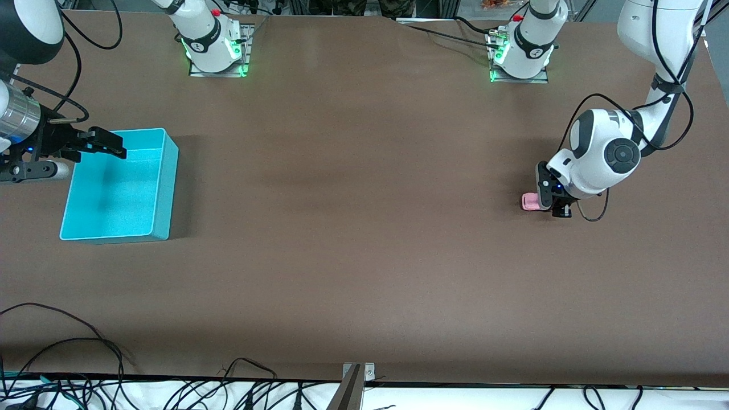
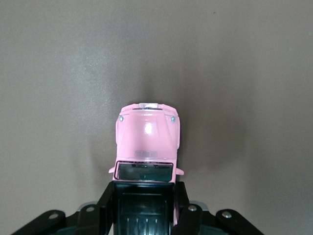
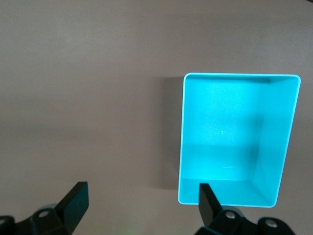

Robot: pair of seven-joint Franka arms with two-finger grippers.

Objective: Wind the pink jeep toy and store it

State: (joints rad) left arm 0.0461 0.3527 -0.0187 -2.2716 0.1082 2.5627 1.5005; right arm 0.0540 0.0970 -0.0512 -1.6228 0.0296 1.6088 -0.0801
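The pink jeep toy stands on the brown table toward the left arm's end. In the left wrist view its pink hood points away from the gripper and its black roof sits between the fingers. My left gripper is down at the table, shut on the jeep's sides at the roof. My right gripper is open and empty. It hovers over the edge of the turquoise bin and waits there. In the right wrist view its fingertips stand wide apart beside the bin.
The turquoise bin is empty and stands toward the right arm's end of the table. Both arm bases are bolted along the edge farthest from the front camera. Cables lie off the nearest edge.
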